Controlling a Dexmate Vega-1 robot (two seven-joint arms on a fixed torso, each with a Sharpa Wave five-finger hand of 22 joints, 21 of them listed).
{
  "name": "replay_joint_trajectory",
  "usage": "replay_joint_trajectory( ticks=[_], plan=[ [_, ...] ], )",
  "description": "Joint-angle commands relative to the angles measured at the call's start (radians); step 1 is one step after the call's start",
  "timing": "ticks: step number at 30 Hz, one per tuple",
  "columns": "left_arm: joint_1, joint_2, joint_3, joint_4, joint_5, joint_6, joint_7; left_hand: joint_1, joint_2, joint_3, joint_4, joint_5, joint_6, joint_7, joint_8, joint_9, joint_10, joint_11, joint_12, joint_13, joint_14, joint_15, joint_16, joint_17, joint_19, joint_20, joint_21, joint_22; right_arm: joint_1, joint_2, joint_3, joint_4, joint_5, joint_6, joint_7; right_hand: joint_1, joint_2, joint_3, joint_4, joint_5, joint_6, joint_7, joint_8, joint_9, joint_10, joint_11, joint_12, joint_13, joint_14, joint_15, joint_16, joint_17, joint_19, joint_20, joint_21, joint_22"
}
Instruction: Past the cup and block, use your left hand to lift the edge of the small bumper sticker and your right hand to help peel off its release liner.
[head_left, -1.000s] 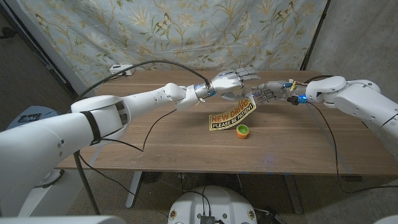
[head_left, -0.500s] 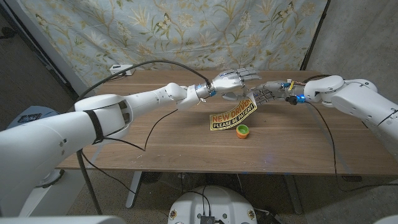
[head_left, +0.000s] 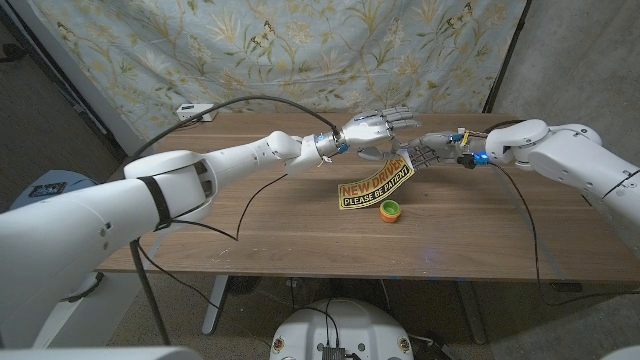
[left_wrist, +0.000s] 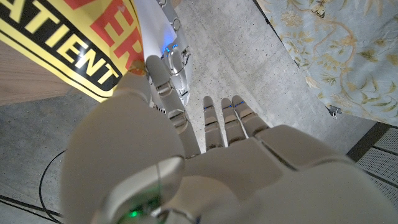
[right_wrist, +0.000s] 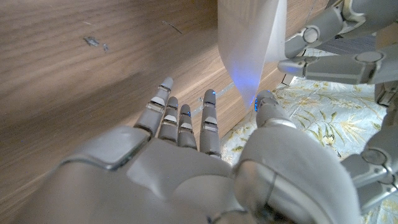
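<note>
Fingers of the right hand (head_left: 428, 152) are open near the translucent release liner (right_wrist: 249, 43) while the left hand (head_left: 372, 128) holds up the bumper sticker (head_left: 374, 183), lifted above the table's (head_left: 250, 215) far middle, past the orange cup (head_left: 390, 210). I judge peeling goes best slowly, hands drawing apart, both grips firm.

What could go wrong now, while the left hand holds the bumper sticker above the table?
The right hand could pinch only a thin tip of the white liner, so it may slip out or tear.

The left hand holds the bumper sticker by one edge while the rest hangs tilted; a hard pull could crease it or let the glue side fold onto itself.

The sticker's low end hangs near the small orange and green cup and might knock it.
</note>
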Motion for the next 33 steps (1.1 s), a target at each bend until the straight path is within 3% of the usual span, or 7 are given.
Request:
replay_joint_trajectory(
  ticks=[1,11,21,33],
  plan=[
    [0.026,-0.016,-0.067,0.013,0.058,-0.023,0.001,-0.005,-0.005,-0.003,0.002,-0.001,0.002,-0.001,0.009,0.004,0.003,-0.005,0.005,0.003,0.009,-0.001,0.004,0.001,-0.001,-0.001,0.007,0.001,0.013,-0.002,-0.013,-0.015,-0.004,-0.036,0.006,0.009,-0.003,0.004,0.004,-0.003,-0.005,0.015,-0.001,0.002,-0.010,0.002,-0.001,0.005,-0.003,0.009,0.002,0.003,0.004,0.006,0.004,0.002],
    [0.037,-0.018,-0.092,0.004,0.083,-0.027,0.001,-0.005,-0.005,-0.003,0.003,-0.001,0.000,0.000,0.009,0.004,0.006,-0.007,0.005,0.003,0.011,0.000,0.004,0.001,-0.001,0.000,0.007,0.001,0.018,-0.007,-0.023,-0.023,-0.005,-0.055,0.017,0.010,-0.004,0.002,0.006,-0.003,-0.006,0.019,-0.003,0.003,-0.012,0.002,-0.002,0.005,-0.001,0.010,0.002,0.004,0.004,0.008,0.004,0.002],
    [0.040,-0.012,-0.101,-0.005,0.091,-0.030,0.001,-0.005,-0.004,-0.003,0.003,-0.001,0.000,-0.001,0.011,0.004,0.007,-0.009,0.005,0.003,0.012,0.000,0.003,0.001,-0.001,-0.001,0.007,0.001,0.021,-0.004,-0.029,-0.033,-0.009,-0.071,0.010,0.021,0.000,0.002,0.007,-0.002,0.049,0.018,0.018,0.010,-0.004,0.002,0.000,0.006,0.011,0.010,0.006,0.005,0.017,0.007,0.007,0.002],
    [0.049,-0.015,-0.126,-0.004,0.102,-0.044,0.001,-0.006,-0.004,-0.004,0.003,-0.001,-0.001,-0.003,0.012,0.004,0.009,-0.009,0.005,0.003,0.015,-0.002,0.004,0.001,0.001,-0.001,0.008,0.001,0.032,0.004,-0.041,-0.047,-0.022,-0.096,-0.008,0.075,0.031,0.021,0.002,0.000,0.175,-0.016,0.074,0.031,0.030,0.001,0.005,0.007,0.039,-0.005,0.015,0.008,0.038,-0.006,0.009,0.003]
  ],
)
